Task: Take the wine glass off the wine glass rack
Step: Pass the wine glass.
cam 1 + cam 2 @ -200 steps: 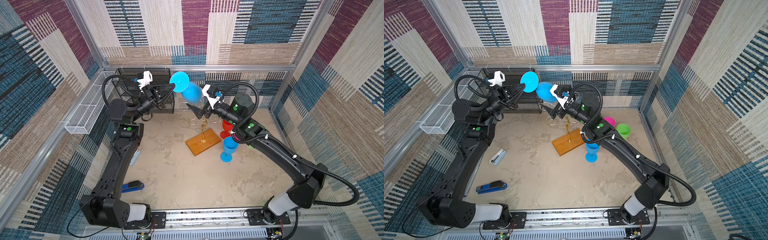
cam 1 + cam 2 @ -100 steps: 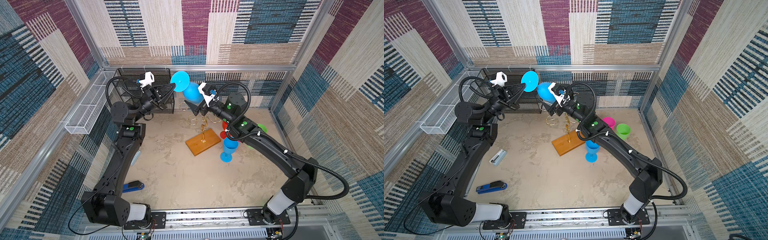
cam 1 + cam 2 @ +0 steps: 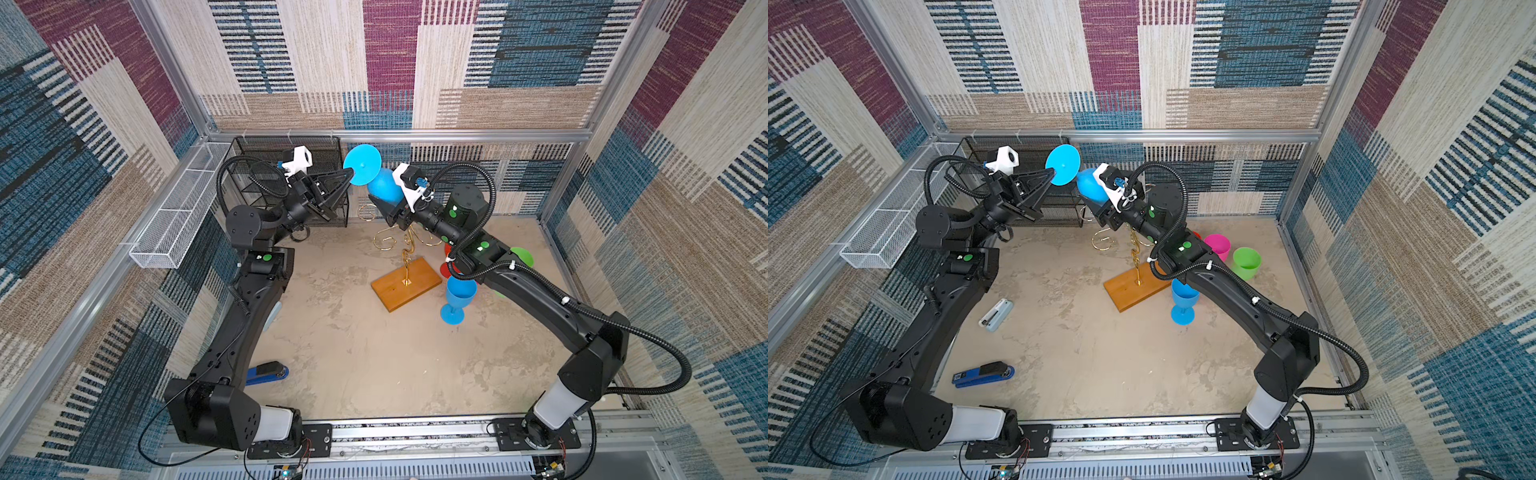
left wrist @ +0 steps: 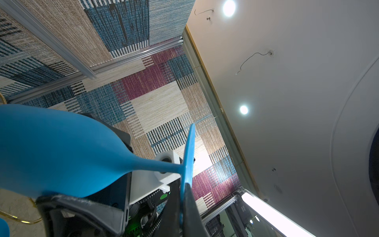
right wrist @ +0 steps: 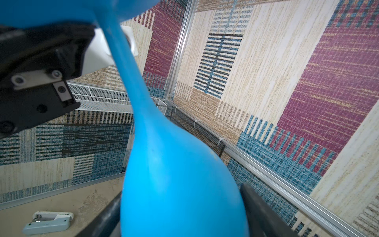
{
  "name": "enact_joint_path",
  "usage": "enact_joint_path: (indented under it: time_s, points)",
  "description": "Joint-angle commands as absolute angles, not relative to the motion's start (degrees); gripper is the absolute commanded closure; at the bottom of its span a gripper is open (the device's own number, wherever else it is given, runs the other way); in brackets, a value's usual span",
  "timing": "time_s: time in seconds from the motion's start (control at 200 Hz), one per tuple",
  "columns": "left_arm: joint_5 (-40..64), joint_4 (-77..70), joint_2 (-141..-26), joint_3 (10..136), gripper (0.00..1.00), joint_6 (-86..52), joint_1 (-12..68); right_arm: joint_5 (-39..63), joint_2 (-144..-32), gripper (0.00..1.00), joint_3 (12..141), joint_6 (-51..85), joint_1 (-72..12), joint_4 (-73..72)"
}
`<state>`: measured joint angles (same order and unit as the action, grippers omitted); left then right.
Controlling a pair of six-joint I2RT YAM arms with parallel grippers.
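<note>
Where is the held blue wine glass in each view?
In a top view: blue wine glass upper centre.
In a top view: upper centre-left.
Left wrist: close foreground, foot edge-on.
Right wrist: close foreground, bowl nearest.
Shared landmark: left gripper pinching its foot.

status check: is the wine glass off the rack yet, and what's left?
Done: the blue wine glass is up in the air, clear of the scroll arms of the gold wine glass rack.
In hand: the left gripper is shut on its foot disc; the right gripper has its jaws either side of the bowl, contact unclear.
Left: probably a handover or set-down; the glass is not yet on the table.
</note>
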<state>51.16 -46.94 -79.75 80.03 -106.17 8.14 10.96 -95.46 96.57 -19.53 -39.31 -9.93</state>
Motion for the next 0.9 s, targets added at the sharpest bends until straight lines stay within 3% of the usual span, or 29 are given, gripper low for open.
enact_joint_path:
  time_s: [0.0,0.09,0.23,0.366,0.466,0.651,0.776,0.891]
  points:
    - [51.4,-51.0,-80.4,80.2,1.0,-107.6,8.2,12.0,-94.2,0.31,96.1,-17.3,-39.3,-11.3]
    - [51.3,-52.0,-81.3,80.6,1.0,-108.2,8.2,12.2,-93.4,0.37,95.4,-16.8,-39.4,-10.9]
    - [51.2,-53.9,-82.7,81.7,0.7,-108.9,8.2,12.4,-91.9,0.41,94.5,-15.8,-39.6,-9.7]
    - [51.0,-54.8,-83.1,82.1,0.54,-108.6,8.1,12.2,-89.7,0.45,93.5,-14.2,-39.6,-7.9]
    - [50.9,-55.8,-83.5,82.8,0.49,-108.2,8.1,11.3,-88.0,0.49,92.2,-13.1,-39.6,-7.1]
    - [49.1,-60.3,-83.4,83.6,0.49,-105.3,7.1,9.8,-84.0,0.54,89.4,-10.8,-39.6,-4.4]
    - [52.3,-52.9,-81.0,84.9,0.52,-86.8,6.4,9.4,-81.9,0.58,90.9,-9.1,-39.5,2.6]
    - [50.1,-30.2,-74.0,84.5,0.52,-48.9,7.1,9.3,-80.3,0.61,93.3,-8.3,-39.5,10.9]
